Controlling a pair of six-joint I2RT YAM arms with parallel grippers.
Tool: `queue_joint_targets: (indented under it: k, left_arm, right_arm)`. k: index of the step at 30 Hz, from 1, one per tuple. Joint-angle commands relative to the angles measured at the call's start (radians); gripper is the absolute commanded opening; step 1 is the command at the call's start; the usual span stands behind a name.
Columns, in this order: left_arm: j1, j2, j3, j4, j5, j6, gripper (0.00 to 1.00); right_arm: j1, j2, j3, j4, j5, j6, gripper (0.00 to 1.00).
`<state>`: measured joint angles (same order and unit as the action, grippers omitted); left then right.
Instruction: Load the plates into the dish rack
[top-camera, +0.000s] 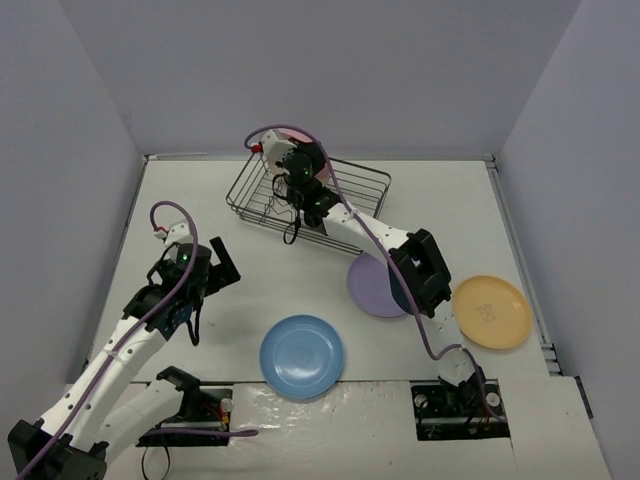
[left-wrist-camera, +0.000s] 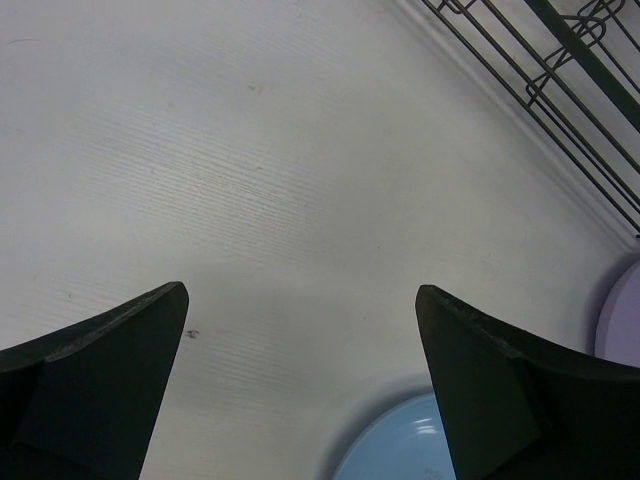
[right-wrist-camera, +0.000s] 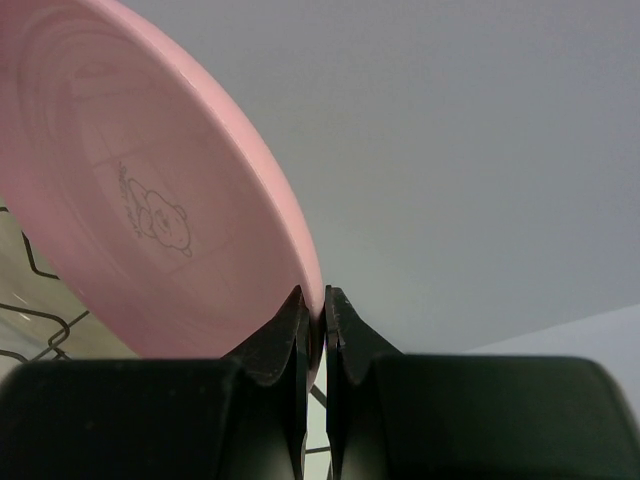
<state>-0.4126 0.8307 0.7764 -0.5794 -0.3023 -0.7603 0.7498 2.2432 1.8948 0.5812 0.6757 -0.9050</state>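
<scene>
Over dish rack: right gripper clamped on rim of pink plate. Loading step. Next: lower plate edge-first between dividers, probably. Left gripper jaws apart, empty.

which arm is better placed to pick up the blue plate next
Left. The left gripper is open, holds nothing and hovers close to the blue plate. The right gripper is shut on the pink plate up at the dish rack, so it is occupied.
</scene>
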Motion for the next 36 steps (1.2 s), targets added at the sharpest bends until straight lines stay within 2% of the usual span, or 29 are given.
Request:
queue_joint_targets:
  k: [1, 17, 20, 22, 23, 24, 26, 29, 32, 36]
  left_arm:
    - [0.009, 0.002, 0.020, 0.038, 0.009, 0.004, 0.97]
    - [0.014, -0.001, 0.012, 0.038, 0.031, 0.009, 0.97]
    - [0.014, -0.002, 0.012, 0.035, 0.036, 0.010, 0.97]
    - [0.014, -0.002, 0.012, 0.035, 0.038, 0.009, 0.97]
    - [0.014, -0.002, 0.012, 0.035, 0.039, 0.009, 0.97]
    - [0.014, -0.002, 0.012, 0.036, 0.042, 0.009, 0.97]
    - [0.014, -0.002, 0.014, 0.040, 0.049, 0.009, 0.97]
    - [0.014, 0.002, 0.017, 0.044, 0.060, 0.009, 0.97]
    - [0.014, 0.012, 0.021, 0.050, 0.085, 0.009, 0.97]
    - [0.014, 0.023, 0.021, 0.054, 0.117, 0.003, 0.97]
  right_arm:
    - [0.000, -0.007, 0.063, 0.140, -0.006, -0.035, 0.00]
    - [-0.017, 0.084, 0.066, 0.089, -0.071, 0.065, 0.00]
    - [-0.025, 0.095, 0.067, 0.087, -0.065, 0.082, 0.03]
    - [-0.028, 0.096, 0.064, 0.084, -0.060, 0.086, 0.11]
    - [-0.029, 0.096, 0.062, 0.085, -0.055, 0.088, 0.18]
    - [-0.030, 0.095, 0.059, 0.089, -0.044, 0.091, 0.30]
    - [-0.030, 0.090, 0.053, 0.093, -0.032, 0.093, 0.39]
    - [-0.027, 0.073, 0.041, 0.100, -0.015, 0.094, 0.63]
    - [-0.022, 0.040, 0.035, 0.075, -0.012, 0.105, 0.75]
    - [-0.007, -0.022, 0.025, 0.042, -0.018, 0.128, 0.83]
